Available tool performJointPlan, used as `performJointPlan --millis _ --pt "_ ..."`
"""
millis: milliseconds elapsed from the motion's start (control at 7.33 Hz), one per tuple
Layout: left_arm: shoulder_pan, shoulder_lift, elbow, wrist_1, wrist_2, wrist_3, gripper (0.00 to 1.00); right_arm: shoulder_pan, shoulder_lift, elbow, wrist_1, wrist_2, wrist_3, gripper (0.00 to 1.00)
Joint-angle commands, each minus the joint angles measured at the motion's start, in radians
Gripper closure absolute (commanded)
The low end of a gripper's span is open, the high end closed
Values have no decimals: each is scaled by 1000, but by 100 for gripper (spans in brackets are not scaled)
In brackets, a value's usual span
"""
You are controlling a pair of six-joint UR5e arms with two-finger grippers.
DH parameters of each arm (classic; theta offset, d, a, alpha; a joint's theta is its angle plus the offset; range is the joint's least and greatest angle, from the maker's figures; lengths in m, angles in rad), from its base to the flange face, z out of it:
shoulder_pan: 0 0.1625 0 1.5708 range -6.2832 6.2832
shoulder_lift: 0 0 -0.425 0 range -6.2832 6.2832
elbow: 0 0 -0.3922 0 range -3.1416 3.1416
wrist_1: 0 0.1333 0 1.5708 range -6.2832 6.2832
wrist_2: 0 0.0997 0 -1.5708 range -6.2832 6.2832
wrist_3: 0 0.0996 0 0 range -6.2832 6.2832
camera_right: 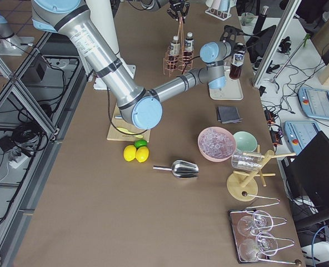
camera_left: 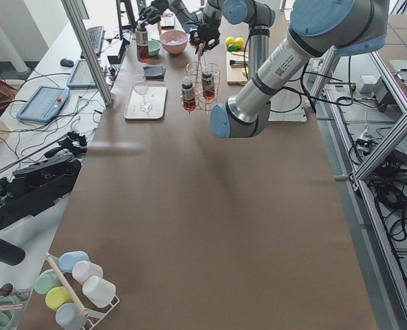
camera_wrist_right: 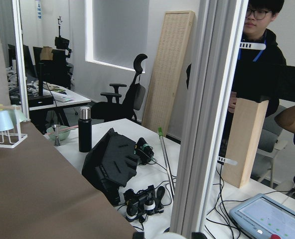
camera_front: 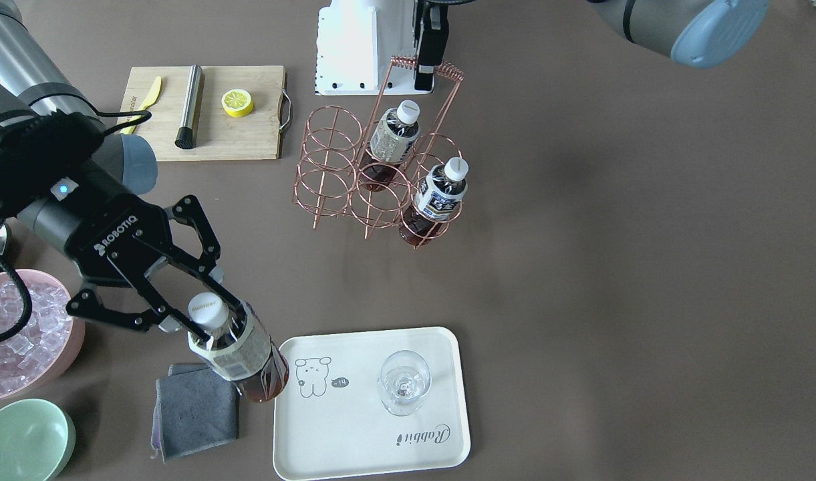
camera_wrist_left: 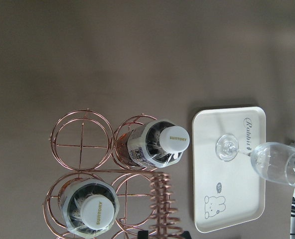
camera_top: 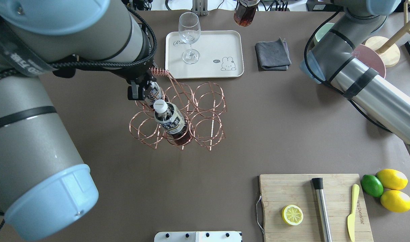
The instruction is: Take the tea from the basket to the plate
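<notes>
My right gripper (camera_front: 215,319) is shut on a tea bottle (camera_front: 244,357) just below its white cap. It holds the bottle tilted in the air, base over the left edge of the cream plate (camera_front: 354,434) in the front-facing view. The bottle's base shows at the top of the overhead view (camera_top: 245,15). Two more tea bottles (camera_front: 394,137) (camera_front: 441,194) stand in the copper wire basket (camera_front: 331,180). My left gripper (camera_front: 424,70) is shut on the basket's coiled handle (camera_top: 159,71).
A wine glass (camera_front: 404,381) stands on the plate. A grey cloth (camera_front: 197,407) lies beside the plate under the held bottle. A pink ice bowl (camera_front: 20,334) and green bowl (camera_front: 23,441) are nearby. A cutting board (camera_front: 207,113) carries a lemon half, a muddler and a knife.
</notes>
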Motion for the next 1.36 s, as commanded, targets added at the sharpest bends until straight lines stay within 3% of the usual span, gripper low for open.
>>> performJointPlan --millis 0,273,545,682,955,1227 --pt "-129 93 -1 -25 -55 255 100 -96 41 -149 9 -217 2 100" --pt "-264 296 22 -245 -59 359 100 -110 91 -240 9 -219 36 100" --pt "-486 331 242 -359 -240 496 100 -136 98 -283 10 -219 105 100" --pt "-590 334 377 -423 -256 585 100 -153 98 -305 45 -225 146 100" --pt "-721 360 658 -679 -298 693 100 -198 98 -342 102 -279 159 100" --pt "-818 360 807 -778 -322 748 100 -224 98 -337 104 -296 159 100"
